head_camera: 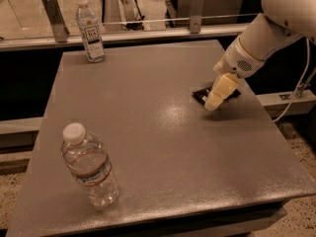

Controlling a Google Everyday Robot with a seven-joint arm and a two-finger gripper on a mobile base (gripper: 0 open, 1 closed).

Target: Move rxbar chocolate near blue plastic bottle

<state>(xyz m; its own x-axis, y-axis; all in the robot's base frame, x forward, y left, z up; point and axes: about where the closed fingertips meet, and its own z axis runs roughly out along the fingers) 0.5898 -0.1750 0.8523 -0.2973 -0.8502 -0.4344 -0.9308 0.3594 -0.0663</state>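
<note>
The rxbar chocolate (200,94), a flat black wrapper, lies on the grey table (148,132) at the right side, partly hidden by my gripper. My gripper (216,96) hangs from the white arm, its cream tip at the bar's front edge. The blue plastic bottle (90,31), slim with a white cap and a dark label, stands upright at the table's far left corner, well away from the bar.
A wider clear ribbed bottle (92,169) with a red-and-white label band stands near the front left of the table. A metal rail with posts (197,4) runs behind the table's far edge. A cable (296,90) hangs at the right.
</note>
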